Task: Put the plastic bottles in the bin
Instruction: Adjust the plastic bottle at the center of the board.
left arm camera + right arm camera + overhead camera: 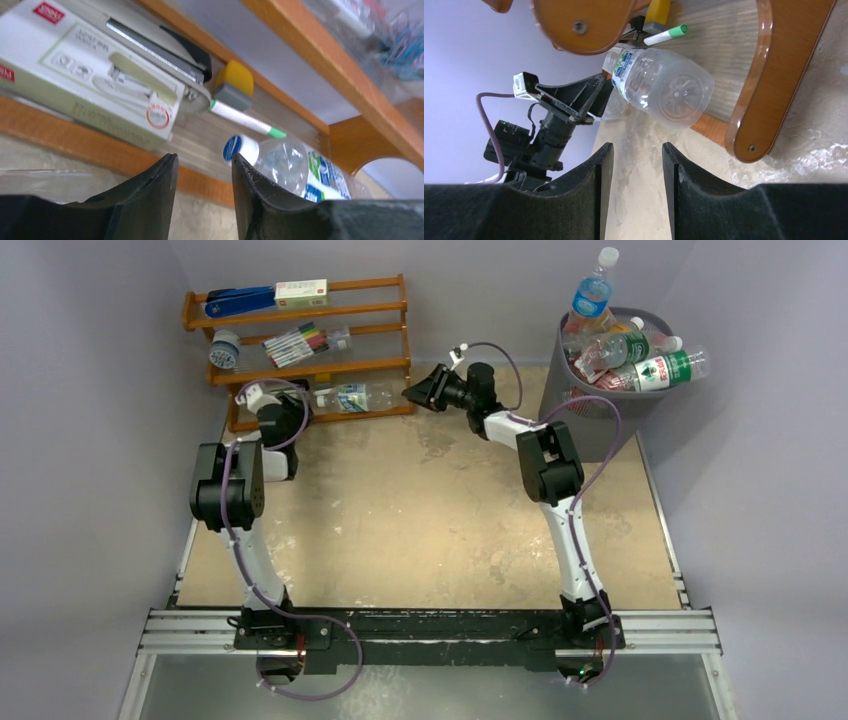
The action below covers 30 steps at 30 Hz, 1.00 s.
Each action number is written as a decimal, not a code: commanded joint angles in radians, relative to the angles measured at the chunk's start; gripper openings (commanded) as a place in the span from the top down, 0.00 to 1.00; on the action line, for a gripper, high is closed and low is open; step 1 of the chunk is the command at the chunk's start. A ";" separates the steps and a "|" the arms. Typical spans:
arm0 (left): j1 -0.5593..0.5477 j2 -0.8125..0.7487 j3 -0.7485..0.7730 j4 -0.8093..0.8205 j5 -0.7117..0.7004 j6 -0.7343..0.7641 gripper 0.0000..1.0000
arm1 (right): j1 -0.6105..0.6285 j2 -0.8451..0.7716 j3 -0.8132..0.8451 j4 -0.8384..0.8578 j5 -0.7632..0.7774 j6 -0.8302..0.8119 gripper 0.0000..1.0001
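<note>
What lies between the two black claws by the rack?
A clear plastic bottle lying on the bottom shelf of the rack, between left gripper and right gripper; the top view shows it.

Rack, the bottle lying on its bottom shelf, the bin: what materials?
Rack: likely wood, glossy orange-brown varnish, grain showing. Bottle: thin clear plastic, see-through, moulded base. Bin: seems dark metal mesh, though detail is small.

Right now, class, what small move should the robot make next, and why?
Probably open the right hand and ease it forward onto the clear bottle. That bottle lies on its side on the bottom shelf of the wooden rack, its base ahead of the hand, which holds nothing; the mesh bin stands on that arm's side.
</note>
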 commanded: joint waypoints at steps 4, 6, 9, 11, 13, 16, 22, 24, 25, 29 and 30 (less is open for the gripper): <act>0.057 0.134 0.131 0.285 0.222 -0.097 0.52 | 0.001 0.054 0.158 0.056 -0.013 0.050 0.57; 0.057 0.178 0.160 0.327 0.261 -0.129 0.52 | 0.000 0.075 0.183 0.052 -0.013 0.058 0.57; 0.055 0.227 0.179 0.411 0.298 -0.181 0.51 | -0.001 0.100 0.212 0.050 -0.009 0.066 0.57; 0.054 0.256 0.207 0.434 0.333 -0.204 0.51 | -0.001 0.114 0.227 0.042 -0.006 0.067 0.57; 0.054 0.281 0.221 0.467 0.351 -0.229 0.51 | -0.002 0.130 0.241 0.042 -0.003 0.070 0.57; 0.054 0.302 0.229 0.481 0.357 -0.240 0.51 | -0.002 0.156 0.269 0.041 0.004 0.084 0.57; 0.052 0.333 0.259 0.522 0.391 -0.281 0.51 | -0.002 0.221 0.351 0.019 0.024 0.101 0.57; 0.050 0.337 0.264 0.531 0.402 -0.290 0.50 | 0.000 0.247 0.384 0.016 0.022 0.113 0.57; 0.048 0.341 0.268 0.535 0.411 -0.296 0.50 | 0.002 0.258 0.399 0.016 0.019 0.120 0.57; 0.034 0.368 0.301 0.535 0.470 -0.312 0.50 | 0.009 0.295 0.455 0.014 0.006 0.139 0.56; 0.029 0.376 0.310 0.536 0.481 -0.318 0.50 | 0.012 0.301 0.463 0.012 0.004 0.141 0.56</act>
